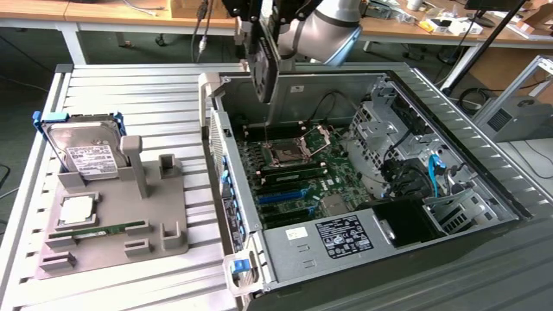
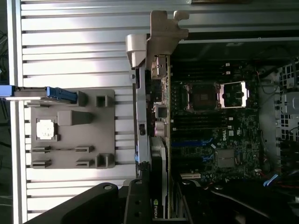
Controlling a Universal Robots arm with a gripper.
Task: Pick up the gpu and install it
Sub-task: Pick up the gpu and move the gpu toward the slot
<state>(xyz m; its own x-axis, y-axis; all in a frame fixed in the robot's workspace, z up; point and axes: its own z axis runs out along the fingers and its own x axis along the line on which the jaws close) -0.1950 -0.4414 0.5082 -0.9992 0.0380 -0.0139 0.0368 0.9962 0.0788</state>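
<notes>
Fingers (image 2: 138, 200) of the black gripper (image 1: 263, 40) are closed flat against both faces of the gpu (image 1: 267, 74), a thin dark rectangular card clamped at one end, with its silver metal bracket (image 2: 163, 28) at the end farthest from the grip. The card hangs on edge, long axis roughly level, above the open silver computer case (image 1: 406, 84) near the case wall on the exterior view's left, clear of the green motherboard (image 1: 298, 172) and its square processor socket (image 1: 283, 153). The case lies on its side on a slatted aluminium table (image 1: 129, 84). Beside it, to the exterior view's left, a grey moulded fixture tray (image 1: 164, 214) holds a boxy silver hard drive (image 1: 87, 152) propped upright, a square silver processor chip (image 1: 78, 208) and a slim green memory stick (image 1: 100, 231) lying in its slot. Wooden desks (image 1: 121, 10) with cables and clutter stand behind the table. The grey arm (image 1: 324, 29) reaches in from above, its wrist turned straight down over the case. "NVIDIA" reads in pale letters on the card's edge (image 2: 155, 208) near the grip; the hard drive carries a white label and the black power-supply label (image 1: 343, 234) has small white print, neither legible.
</notes>
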